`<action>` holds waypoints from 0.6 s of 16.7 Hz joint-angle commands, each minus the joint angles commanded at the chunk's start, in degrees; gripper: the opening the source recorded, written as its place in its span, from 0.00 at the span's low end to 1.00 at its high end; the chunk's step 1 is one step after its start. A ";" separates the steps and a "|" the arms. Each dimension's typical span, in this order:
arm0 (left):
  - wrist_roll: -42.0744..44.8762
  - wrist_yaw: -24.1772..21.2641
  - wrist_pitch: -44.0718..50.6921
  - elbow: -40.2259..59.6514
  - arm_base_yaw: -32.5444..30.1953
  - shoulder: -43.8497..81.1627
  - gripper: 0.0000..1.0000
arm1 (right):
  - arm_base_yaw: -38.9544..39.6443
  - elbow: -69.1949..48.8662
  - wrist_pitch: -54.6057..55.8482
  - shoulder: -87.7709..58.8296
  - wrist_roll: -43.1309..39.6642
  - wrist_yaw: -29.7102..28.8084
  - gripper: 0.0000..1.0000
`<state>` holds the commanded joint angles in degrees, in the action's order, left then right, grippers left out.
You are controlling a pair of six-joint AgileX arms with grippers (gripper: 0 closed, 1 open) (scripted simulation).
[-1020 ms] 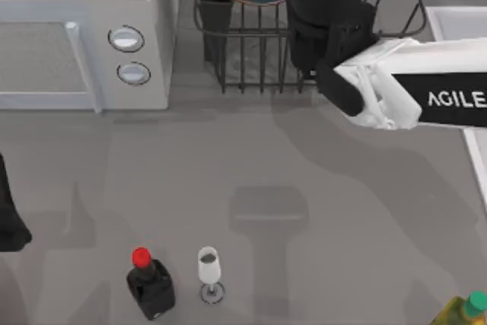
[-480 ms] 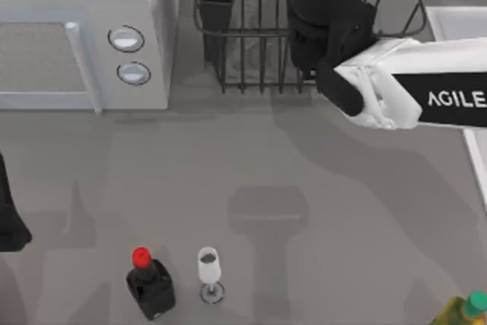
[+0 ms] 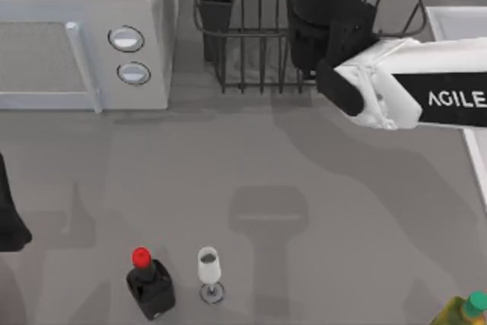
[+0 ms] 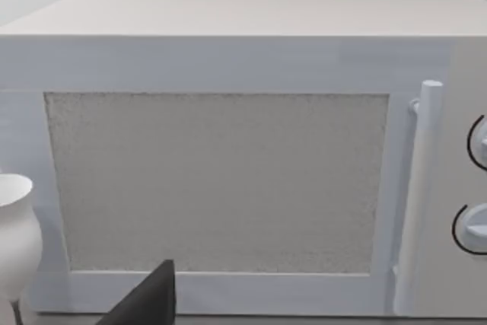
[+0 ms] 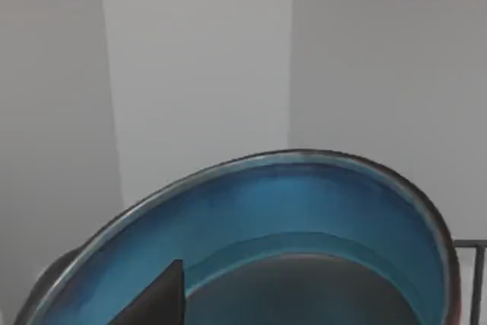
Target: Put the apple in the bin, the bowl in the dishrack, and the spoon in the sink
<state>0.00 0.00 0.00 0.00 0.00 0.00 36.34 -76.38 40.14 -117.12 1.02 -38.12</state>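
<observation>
My right arm (image 3: 411, 93) reaches over the dishrack (image 3: 259, 43) at the far side; the blue bowl (image 5: 304, 218) stands on edge there. I cannot tell either gripper's state. My left arm (image 3: 9, 218) sits parked at the left edge.

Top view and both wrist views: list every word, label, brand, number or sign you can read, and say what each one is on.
"AGILE": white letters on the black panel of the right arm, cut off by the top view's right edge.
The microwave knobs carry no readable marks.
The black bottle and the wine glass show no label.
Both wrist views hold no text.
</observation>
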 joint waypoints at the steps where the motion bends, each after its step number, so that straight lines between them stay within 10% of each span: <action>1: 0.00 0.00 0.00 0.00 0.00 0.00 1.00 | -0.19 0.52 -0.08 0.46 0.03 0.49 1.00; 10: 0.00 0.00 0.00 0.00 0.00 0.00 1.00 | -10.97 27.54 -7.94 29.97 0.83 18.43 1.00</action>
<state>0.00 0.00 0.00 0.00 0.00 0.00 25.37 -48.85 32.20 -87.15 1.85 -19.68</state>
